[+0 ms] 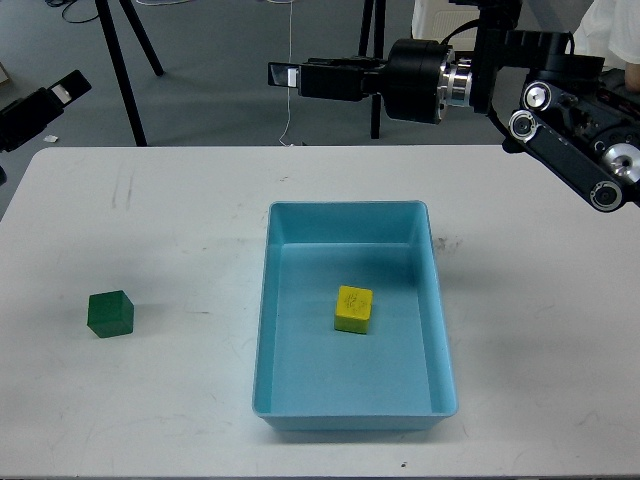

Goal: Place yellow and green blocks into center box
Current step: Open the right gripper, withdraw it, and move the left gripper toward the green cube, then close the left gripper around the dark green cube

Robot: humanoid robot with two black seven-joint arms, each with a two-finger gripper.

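The yellow block (353,308) lies inside the light-blue box (278,300) in the middle of the table, slightly above the box's center. The green block (110,313) sits on the white table at the left, well apart from the box. My right gripper (288,75) is raised high above the table's far edge, pointing left, with nothing in it; its fingers overlap side-on. My left gripper (45,105) is lifted at the upper left edge, far above the green block; only one end shows.
The white table (540,330) spans the view. Beyond its far edge are black tripod legs (125,70), a hanging cable, a box on the floor, and a seated person (605,50) at the top right.
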